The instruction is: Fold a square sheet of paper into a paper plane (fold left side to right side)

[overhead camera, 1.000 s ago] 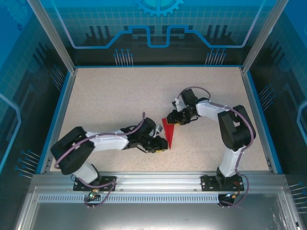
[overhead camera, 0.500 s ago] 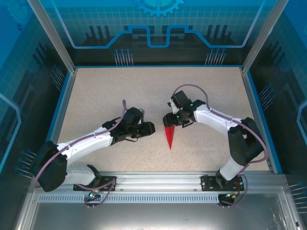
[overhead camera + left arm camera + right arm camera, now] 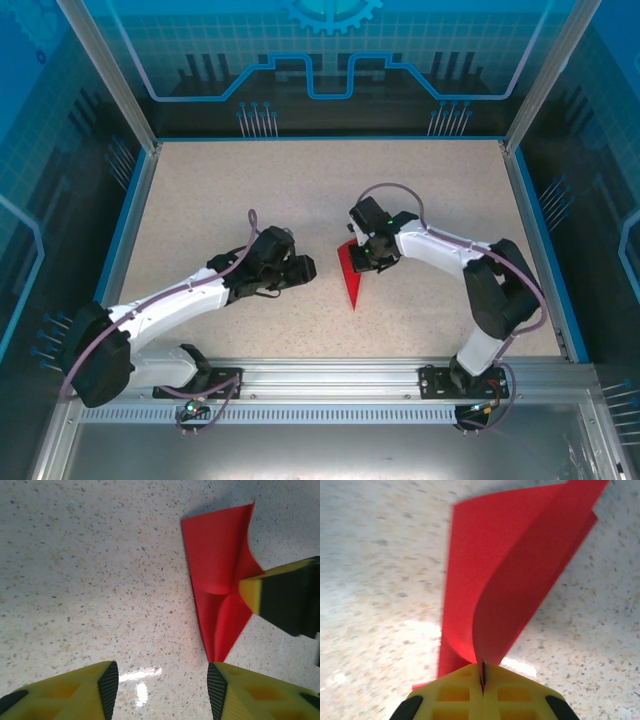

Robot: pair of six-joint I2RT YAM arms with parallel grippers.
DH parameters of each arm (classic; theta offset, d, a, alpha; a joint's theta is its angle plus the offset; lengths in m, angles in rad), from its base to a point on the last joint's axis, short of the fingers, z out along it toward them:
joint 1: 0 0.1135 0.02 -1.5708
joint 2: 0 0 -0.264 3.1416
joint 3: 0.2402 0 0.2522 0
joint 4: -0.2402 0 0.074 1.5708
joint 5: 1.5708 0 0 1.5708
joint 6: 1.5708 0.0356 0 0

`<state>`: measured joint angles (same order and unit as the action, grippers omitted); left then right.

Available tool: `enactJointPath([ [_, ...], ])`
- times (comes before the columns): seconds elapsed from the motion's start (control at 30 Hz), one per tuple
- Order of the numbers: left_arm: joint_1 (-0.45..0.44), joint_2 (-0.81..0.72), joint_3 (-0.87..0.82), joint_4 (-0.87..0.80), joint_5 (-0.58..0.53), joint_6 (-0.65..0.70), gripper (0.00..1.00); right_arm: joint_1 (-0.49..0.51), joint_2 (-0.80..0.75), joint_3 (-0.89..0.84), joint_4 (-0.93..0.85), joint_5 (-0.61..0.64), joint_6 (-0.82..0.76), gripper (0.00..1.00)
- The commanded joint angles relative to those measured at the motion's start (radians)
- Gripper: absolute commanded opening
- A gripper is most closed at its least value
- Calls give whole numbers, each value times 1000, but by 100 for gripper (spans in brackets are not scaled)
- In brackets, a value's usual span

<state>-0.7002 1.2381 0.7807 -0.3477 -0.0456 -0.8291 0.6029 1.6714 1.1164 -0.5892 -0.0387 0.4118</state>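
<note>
Two yellow fingers [image 3: 455,695] of the right gripper [image 3: 482,677] are pinched together on a flap of the paper plane [image 3: 510,570], holding one red layer curled up off the other. The left gripper [image 3: 162,690] hangs near the plane's tip, jaws apart and empty. A side fold looks to be in hand. Next, the flap wants carrying across and pressing flat. The plane is a narrow creased red dart lying on the speckled table [image 3: 220,200] between the arms, tip toward their bases.
</note>
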Motion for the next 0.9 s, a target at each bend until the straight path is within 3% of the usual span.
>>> enactJointPath([
  [0.0, 3, -58, 53, -110, -80, 39, 55, -18, -101, -27, 75, -227, -29, 0],
  [0.17, 2, -168, 79, -229, -169, 67, 60, -106, -85, -144, 281, -560, 33, 0],
  [0.33, 5, -247, 43, -216, -196, 52, 64, -171, 56, -258, 492, -681, 84, 0],
  [0.43, 6, -256, 30, -208, -192, 39, 66, -231, 131, -290, 538, -686, 85, 0],
  [0.57, 7, -246, 30, -211, -188, 35, 67, -283, 121, -318, 519, -644, 47, 0],
  [0.73, 7, -231, 40, -206, -191, 44, 68, -290, 67, -307, 404, -558, -25, 21],
  [0.87, 6, -216, 42, -200, -186, 47, 69, -287, -37, -292, 286, -417, -58, 37],
])
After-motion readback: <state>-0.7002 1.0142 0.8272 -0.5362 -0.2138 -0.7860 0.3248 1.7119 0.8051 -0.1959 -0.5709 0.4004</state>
